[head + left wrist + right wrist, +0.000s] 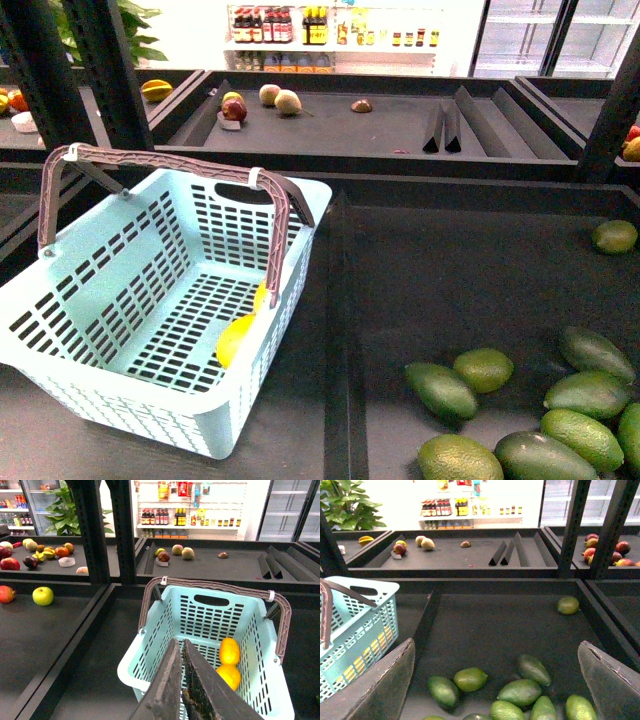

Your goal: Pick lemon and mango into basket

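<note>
Front view shows the basket point(150, 300) standing on the dark table point(470, 270) at the left, handles up, with neither arm in sight; through its open top two yellow shapes show on the floor, hard against the right wall. Left wrist view settles what they are: the mango point(229, 676), yellow-orange and plump, lies nearer the camera, and the lemon point(229, 650), brighter, with a tapered end, lies just beyond it and touching or nearly so, its long axis running away toward the basket's far wall. Both task fruits look already in the basket, so I judge the picking done and only a withdrawal left. The left pincer point(181, 680) hangs above the basket's near rim with its jaws pressed together and nothing between them; the fruits lie to its right side and a little farther in, so a straight lift away should clear them and the handles. The right pincer point(495, 680) stands wide open and empty over the green fruits point(520, 692) in the neighbouring bay, well apart from the basket, which lies to its left.
</note>
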`<state>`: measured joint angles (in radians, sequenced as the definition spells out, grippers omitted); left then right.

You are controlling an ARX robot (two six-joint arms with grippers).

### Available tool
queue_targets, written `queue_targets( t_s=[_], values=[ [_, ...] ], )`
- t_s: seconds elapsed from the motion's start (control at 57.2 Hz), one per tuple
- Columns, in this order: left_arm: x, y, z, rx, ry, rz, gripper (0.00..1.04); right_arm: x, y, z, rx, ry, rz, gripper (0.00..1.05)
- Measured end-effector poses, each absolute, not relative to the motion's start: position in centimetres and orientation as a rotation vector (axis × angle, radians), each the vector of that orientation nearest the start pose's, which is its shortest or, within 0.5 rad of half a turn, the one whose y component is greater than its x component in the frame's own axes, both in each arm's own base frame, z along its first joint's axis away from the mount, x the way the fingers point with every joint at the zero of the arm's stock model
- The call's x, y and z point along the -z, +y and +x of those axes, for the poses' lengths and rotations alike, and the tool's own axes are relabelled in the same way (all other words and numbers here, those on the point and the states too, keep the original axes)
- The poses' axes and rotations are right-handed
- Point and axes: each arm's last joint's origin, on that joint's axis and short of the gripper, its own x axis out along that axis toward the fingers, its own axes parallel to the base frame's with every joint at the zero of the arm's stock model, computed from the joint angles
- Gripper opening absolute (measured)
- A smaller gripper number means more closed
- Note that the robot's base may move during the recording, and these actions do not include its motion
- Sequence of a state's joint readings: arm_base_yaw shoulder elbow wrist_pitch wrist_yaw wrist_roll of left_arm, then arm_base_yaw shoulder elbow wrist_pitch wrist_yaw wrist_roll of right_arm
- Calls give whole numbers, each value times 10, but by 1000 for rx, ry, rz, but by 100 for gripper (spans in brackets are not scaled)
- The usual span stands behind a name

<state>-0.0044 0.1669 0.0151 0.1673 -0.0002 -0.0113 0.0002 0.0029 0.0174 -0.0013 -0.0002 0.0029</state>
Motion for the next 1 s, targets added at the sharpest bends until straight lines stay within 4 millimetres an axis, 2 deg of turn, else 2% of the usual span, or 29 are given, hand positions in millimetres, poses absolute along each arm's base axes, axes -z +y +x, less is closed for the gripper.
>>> queue_targets(
  t_s=[0.105, 0.612, 0.804, 0.996],
  values=[
    [-168, 0, 98, 4, -8, -11, 3, -169, 0, 97, 0, -13, 3, 96],
    [-169, 0, 97, 4, -12, -11, 3, -169, 0, 97, 0, -13, 3, 96],
    [-169, 0, 97, 4, -12, -11, 40, -169, 0, 97, 0, -13, 3, 96],
    [-169, 0, 97, 4, -12, -11, 86, -169, 0, 97, 0, -13, 3, 96]
  ],
)
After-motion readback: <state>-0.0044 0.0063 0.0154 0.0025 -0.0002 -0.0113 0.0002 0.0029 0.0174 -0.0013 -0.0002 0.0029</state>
